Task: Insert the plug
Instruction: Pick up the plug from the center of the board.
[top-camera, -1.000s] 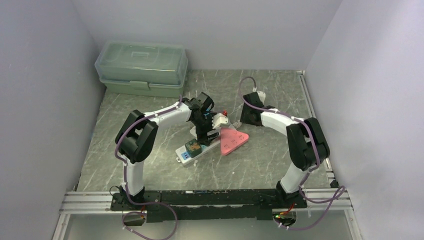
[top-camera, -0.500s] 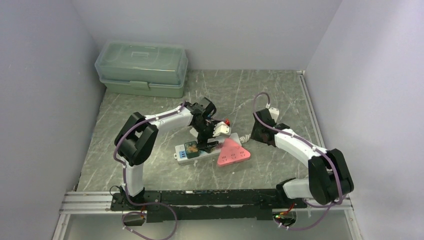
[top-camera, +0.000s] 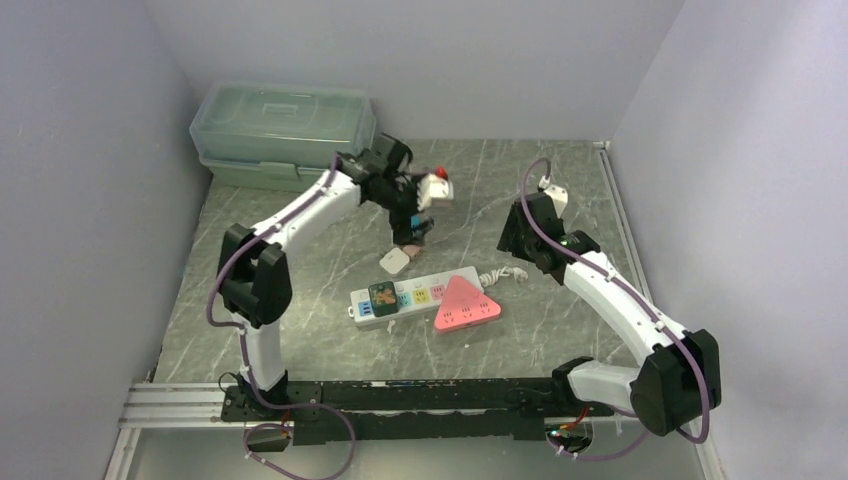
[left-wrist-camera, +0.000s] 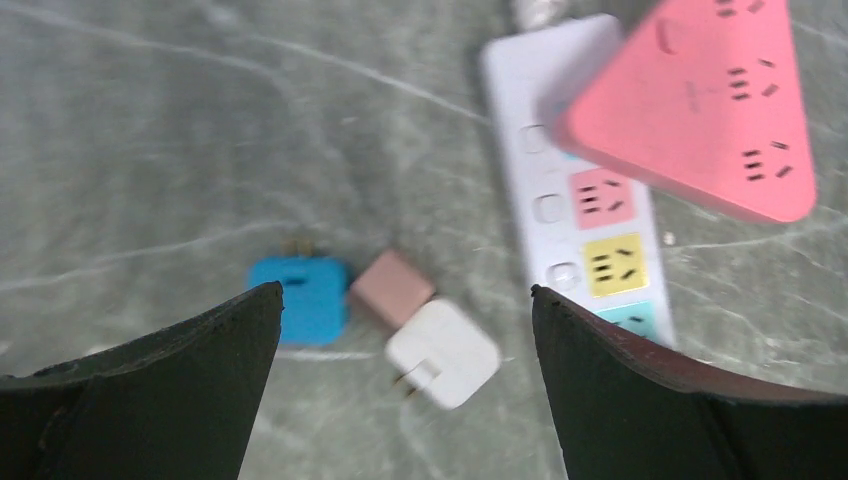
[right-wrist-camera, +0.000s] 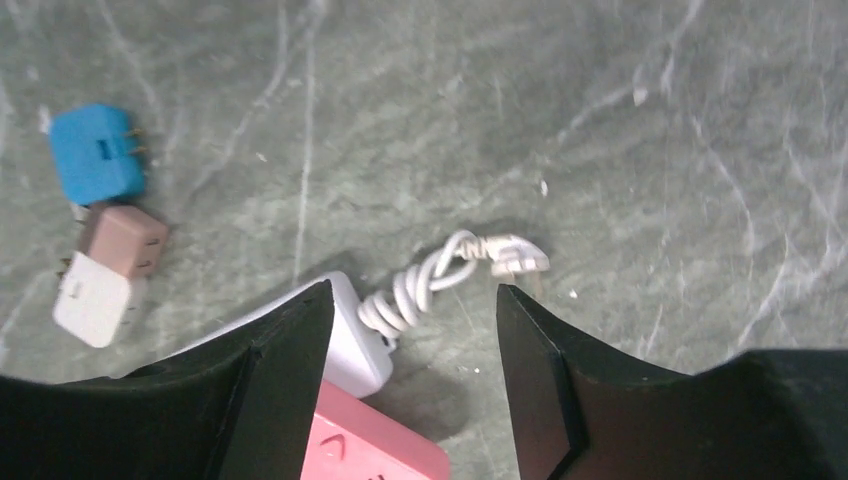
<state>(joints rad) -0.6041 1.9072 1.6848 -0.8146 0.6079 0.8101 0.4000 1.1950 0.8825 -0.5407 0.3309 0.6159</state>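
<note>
On the white power strip sits 1 green plug.

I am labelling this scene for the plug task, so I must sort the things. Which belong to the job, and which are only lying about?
Job:
- white power strip
- green plug, seated on it
- loose blue plug, brown plug, white plug

Lying about, probably:
- pink triangular socket block
- lidded plastic box
- coiled cord
</note>
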